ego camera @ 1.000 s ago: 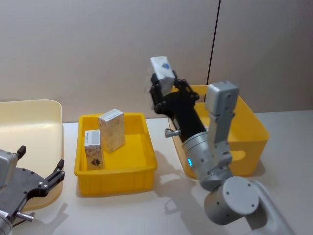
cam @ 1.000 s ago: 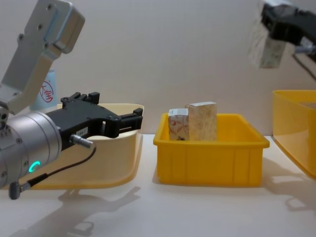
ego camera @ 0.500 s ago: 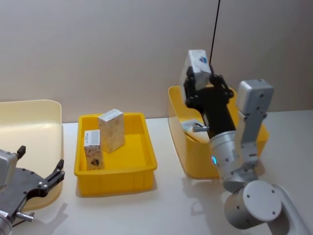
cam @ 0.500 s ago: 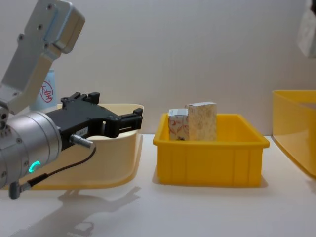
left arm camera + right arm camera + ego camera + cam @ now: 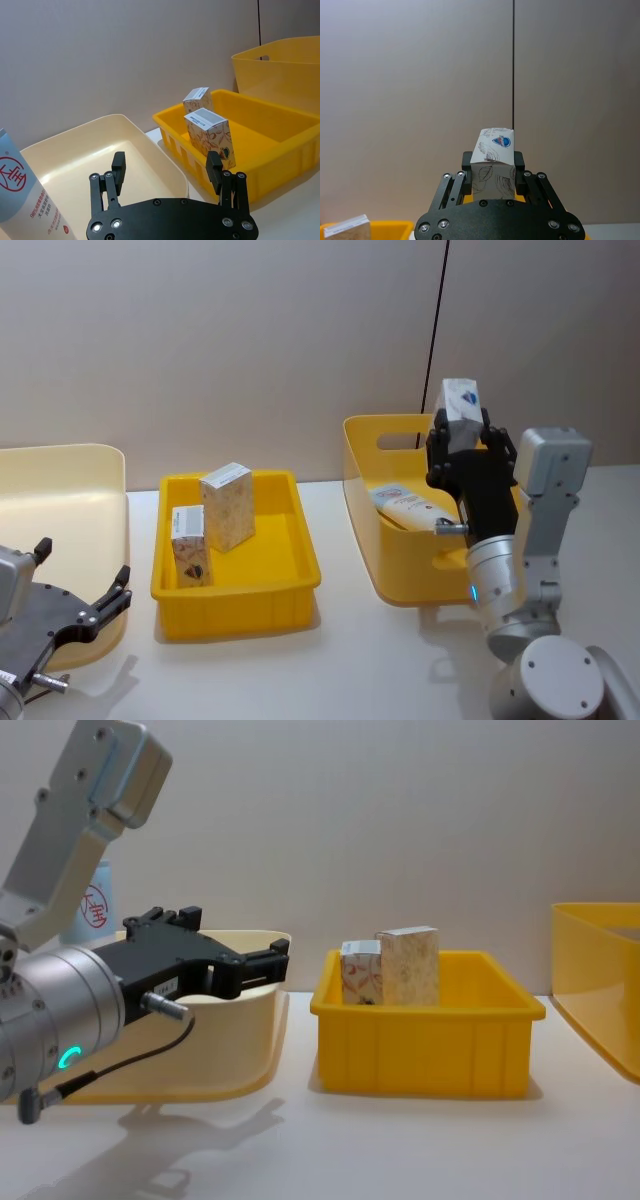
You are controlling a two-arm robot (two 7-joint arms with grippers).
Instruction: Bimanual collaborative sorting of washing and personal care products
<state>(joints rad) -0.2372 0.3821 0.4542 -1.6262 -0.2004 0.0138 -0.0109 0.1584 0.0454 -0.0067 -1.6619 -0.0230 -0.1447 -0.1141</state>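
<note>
While clamped on carton, right hand above bin.

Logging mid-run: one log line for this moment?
right gripper: shut on small white printed carton, above deep yellow bin | left gripper: open, idle, near cream tub

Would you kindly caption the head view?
Right gripper holds a white carton above the deep yellow bin.

Head view: high, angled down on the shallow yellow tray. Chest view: low, side-on, close, sharing that tray.
</note>
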